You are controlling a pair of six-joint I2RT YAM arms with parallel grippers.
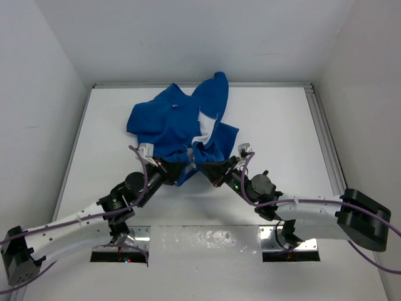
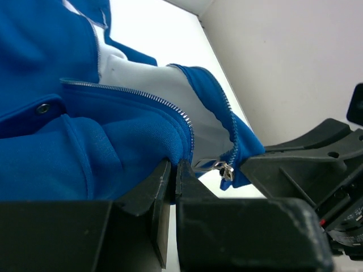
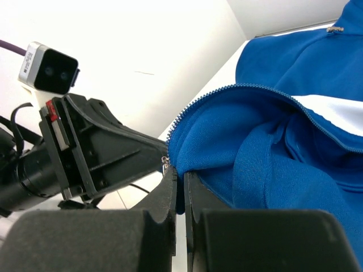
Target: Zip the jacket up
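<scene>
The royal-blue fleece jacket lies crumpled at the back middle of the white table, front open, white lining showing. My left gripper is shut on its near hem, pinching blue fleece by the left zipper row in the left wrist view. My right gripper is shut on the hem's other front edge. The silvery zipper slider hangs at the bottom of the right front edge, just by the right gripper; it also shows in the right wrist view. The two grippers are a few centimetres apart.
White walls enclose the table on three sides. A metal rail runs along the table's right edge. The left gripper's body fills the left of the right wrist view, and the right gripper's body the right of the left wrist view.
</scene>
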